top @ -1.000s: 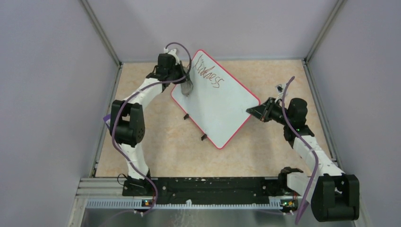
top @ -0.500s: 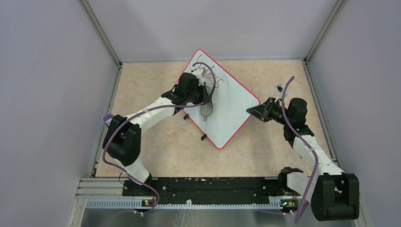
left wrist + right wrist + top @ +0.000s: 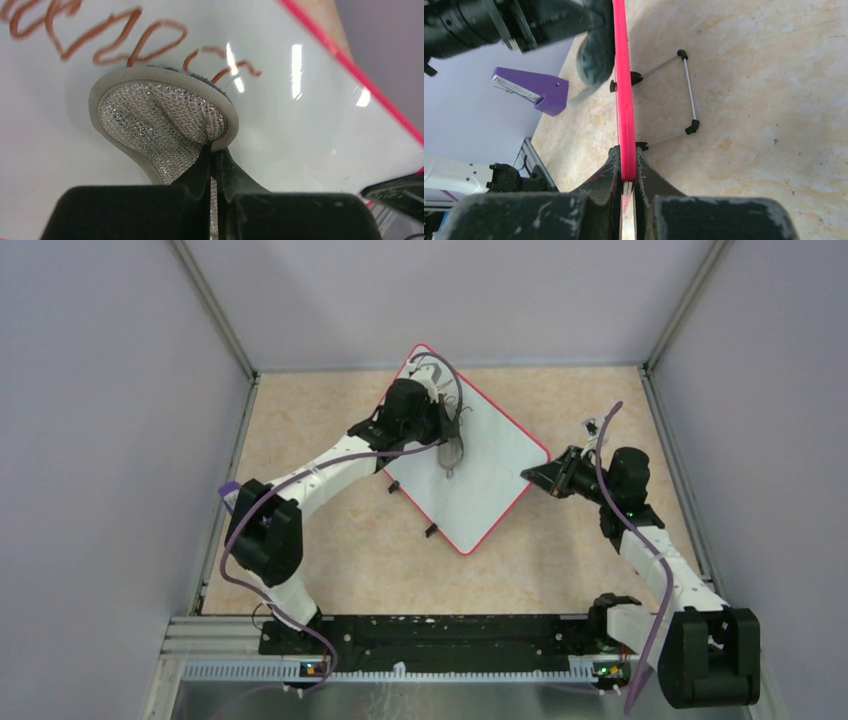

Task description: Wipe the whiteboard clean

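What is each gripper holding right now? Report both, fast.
Left gripper: closed on the wiping pad.
Right gripper: closed on the edge of the whiteboard.

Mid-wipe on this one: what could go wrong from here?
1. The right end effector grips the whiteboard only at its thin rim; wiping pressure could twist it loose.
2. The left end effector pinches the wiping pad by one edge; it could fold or slip, leaving handwriting unerased.

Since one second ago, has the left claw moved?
Yes. The left claw, holding the wiping pad, went from the whiteboard's left edge toward its middle.
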`<control>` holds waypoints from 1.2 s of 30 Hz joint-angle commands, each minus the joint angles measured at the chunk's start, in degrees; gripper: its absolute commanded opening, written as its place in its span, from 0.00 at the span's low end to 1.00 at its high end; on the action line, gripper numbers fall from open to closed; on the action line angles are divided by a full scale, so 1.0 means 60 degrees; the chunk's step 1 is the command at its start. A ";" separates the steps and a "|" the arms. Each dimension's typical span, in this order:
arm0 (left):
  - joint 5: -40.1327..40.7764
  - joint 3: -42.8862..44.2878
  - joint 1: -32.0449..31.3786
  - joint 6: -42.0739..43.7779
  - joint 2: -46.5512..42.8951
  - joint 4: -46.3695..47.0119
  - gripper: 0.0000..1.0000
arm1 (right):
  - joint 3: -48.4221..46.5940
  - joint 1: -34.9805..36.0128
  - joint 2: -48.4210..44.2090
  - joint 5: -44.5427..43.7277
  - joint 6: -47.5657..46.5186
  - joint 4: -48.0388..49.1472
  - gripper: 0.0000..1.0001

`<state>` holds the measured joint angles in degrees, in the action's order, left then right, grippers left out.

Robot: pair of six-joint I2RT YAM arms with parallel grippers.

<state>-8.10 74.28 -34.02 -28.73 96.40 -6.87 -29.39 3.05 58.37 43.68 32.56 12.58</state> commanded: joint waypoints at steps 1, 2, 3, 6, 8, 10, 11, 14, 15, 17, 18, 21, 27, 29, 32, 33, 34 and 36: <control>-0.0304 0.1800 -0.0105 -0.0353 0.0757 0.0503 0.00 | 0.0112 0.0428 0.0235 0.0094 -0.0962 -0.1272 0.00; -0.0293 0.1990 -0.0138 -0.0421 0.0897 0.0514 0.00 | 0.0120 0.0416 0.0235 0.0087 -0.0971 -0.1276 0.00; -0.0322 0.2228 -0.0166 -0.0493 0.1054 0.0558 0.00 | 0.0117 0.0417 0.0240 0.0081 -0.0969 -0.1274 0.00; -0.0508 0.3044 -0.0325 -0.0602 0.1518 0.0613 0.00 | 0.0105 0.0417 0.0239 0.0064 -0.0981 -0.1291 0.00; -0.0459 0.3522 -0.0418 -0.0509 0.1783 0.0474 0.00 | 0.0104 0.0423 0.0238 0.0072 -0.0986 -0.1305 0.00; -0.0287 0.3744 -0.0436 -0.0422 0.1917 0.0312 0.00 | 0.0128 0.0415 0.0230 0.0062 -0.0996 -0.1306 0.00; -0.0171 0.3760 -0.0428 -0.0343 0.1914 0.0249 0.00 | 0.0151 0.0418 0.0232 0.0059 -0.1001 -0.1294 0.00; 0.0388 0.3455 -0.0384 0.0025 0.1690 0.0159 0.00 | 0.0217 0.0417 0.0276 0.0054 -0.0977 -0.1223 0.00; 0.0581 0.3220 -0.0340 0.0108 0.1569 0.0175 0.00 | 0.0226 0.0422 0.0289 0.0053 -0.0979 -0.1198 0.00; 0.0844 0.2672 -0.0180 0.0259 0.1326 0.0194 0.00 | 0.0238 0.0431 0.0339 0.0080 -0.0962 -0.1150 0.00; 0.1003 0.2443 -0.0084 0.0357 0.1241 0.0106 0.00 | 0.0239 0.0424 0.0378 0.0081 -0.0959 -0.1125 0.00; 0.1177 0.1628 0.0298 0.0485 0.1107 -0.0174 0.00 | 0.0275 0.0434 0.0428 0.0091 -0.0949 -0.1061 0.00; 0.1009 0.0833 0.0977 0.0614 0.1268 -0.0512 0.00 | 0.0359 0.0444 0.0452 0.0115 -0.0916 -0.0931 0.00; 0.0774 0.1296 0.0926 0.0659 0.1489 -0.0893 0.00 | 0.0385 0.0439 0.0494 0.0131 -0.0914 -0.0884 0.00; 0.0852 0.2103 0.0576 0.0705 0.1787 -0.1194 0.00 | 0.0367 0.0443 0.0526 0.0143 -0.0901 -0.0880 0.00; 0.0877 0.2359 0.0417 0.0715 0.1854 -0.1205 0.00 | 0.0353 0.0442 0.0518 0.0153 -0.0913 -0.0901 0.00; 0.0884 0.2607 0.0253 0.0723 0.1919 -0.1186 0.00 | 0.0351 0.0436 0.0512 0.0153 -0.0921 -0.0907 0.00; 0.1011 0.3207 -0.0089 0.0790 0.2093 -0.1183 0.00 | 0.0330 0.0444 0.0481 0.0139 -0.0924 -0.0949 0.00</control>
<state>-3.05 87.29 -30.26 -25.63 105.51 -13.30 -29.36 3.16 59.05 43.18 33.67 12.88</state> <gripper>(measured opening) 0.007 0.032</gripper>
